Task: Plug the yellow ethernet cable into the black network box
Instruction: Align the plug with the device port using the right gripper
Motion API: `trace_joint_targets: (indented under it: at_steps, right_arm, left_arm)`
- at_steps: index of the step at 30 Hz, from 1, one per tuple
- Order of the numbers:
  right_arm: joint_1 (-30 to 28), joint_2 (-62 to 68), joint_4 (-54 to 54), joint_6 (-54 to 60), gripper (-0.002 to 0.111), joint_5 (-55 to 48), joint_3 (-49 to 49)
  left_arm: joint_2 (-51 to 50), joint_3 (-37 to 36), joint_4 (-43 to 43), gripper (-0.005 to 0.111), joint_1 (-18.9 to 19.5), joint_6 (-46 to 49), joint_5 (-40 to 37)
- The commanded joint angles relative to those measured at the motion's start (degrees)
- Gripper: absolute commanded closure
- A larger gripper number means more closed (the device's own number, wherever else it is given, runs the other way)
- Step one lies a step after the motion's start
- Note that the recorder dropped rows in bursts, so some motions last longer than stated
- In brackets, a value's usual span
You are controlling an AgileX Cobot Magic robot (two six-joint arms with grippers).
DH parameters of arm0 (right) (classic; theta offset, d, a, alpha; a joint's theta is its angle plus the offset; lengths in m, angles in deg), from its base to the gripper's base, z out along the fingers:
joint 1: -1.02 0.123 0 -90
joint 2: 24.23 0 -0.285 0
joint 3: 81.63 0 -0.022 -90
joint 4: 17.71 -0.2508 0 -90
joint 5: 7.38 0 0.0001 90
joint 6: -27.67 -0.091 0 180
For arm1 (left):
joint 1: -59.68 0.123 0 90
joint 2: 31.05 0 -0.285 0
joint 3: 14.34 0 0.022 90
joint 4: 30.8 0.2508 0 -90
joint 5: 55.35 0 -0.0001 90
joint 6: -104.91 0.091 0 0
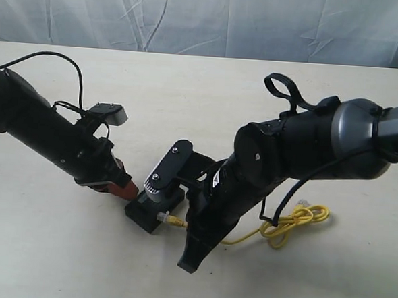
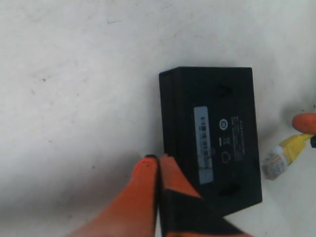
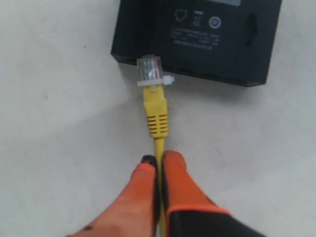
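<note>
The black network box [image 1: 153, 212] lies flat, its white label strip showing in the left wrist view [image 2: 203, 143]. My left gripper [image 2: 158, 159] is shut and empty, its orange tips against the box's side [image 1: 127, 189]. My right gripper [image 3: 159, 159] is shut on the yellow ethernet cable [image 3: 159, 148], just behind the yellow boot. The clear plug [image 3: 149, 68] points at the box [image 3: 197, 34], its tip at the box's edge; whether it has entered a port I cannot tell. In the left wrist view the plug [image 2: 279, 160] sits just beside the box. The rest of the cable lies coiled [image 1: 296, 221].
The pale table [image 1: 57, 262] extends all round, with a grey cloth backdrop [image 1: 207, 18] behind it. The right arm's bulky black wrist [image 1: 252, 166] hangs over the box and hides its own fingers in the exterior view. Black robot cables loop above both arms.
</note>
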Motion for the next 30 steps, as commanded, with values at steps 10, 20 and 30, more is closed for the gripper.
trace_joint_targets:
  at_steps: [10, 20, 30]
  right_arm:
    - [0.8, 0.0, 10.9, -10.5, 0.109, -1.3, 0.2]
    - [7.6, 0.3, 25.4, -28.4, 0.109, 0.3, 0.2]
    - [7.5, 1.1, 34.3, -38.1, 0.109, 1.6, 0.2]
  left_arm:
    - [-1.1, 0.3, -1.5, 0.107, 0.1, 0.3, -1.0]
    - [-1.1, 0.3, -1.6, 0.107, 0.1, 0.2, -1.0]
    - [-1.1, 0.3, -1.6, 0.107, 0.1, 0.2, -1.1]
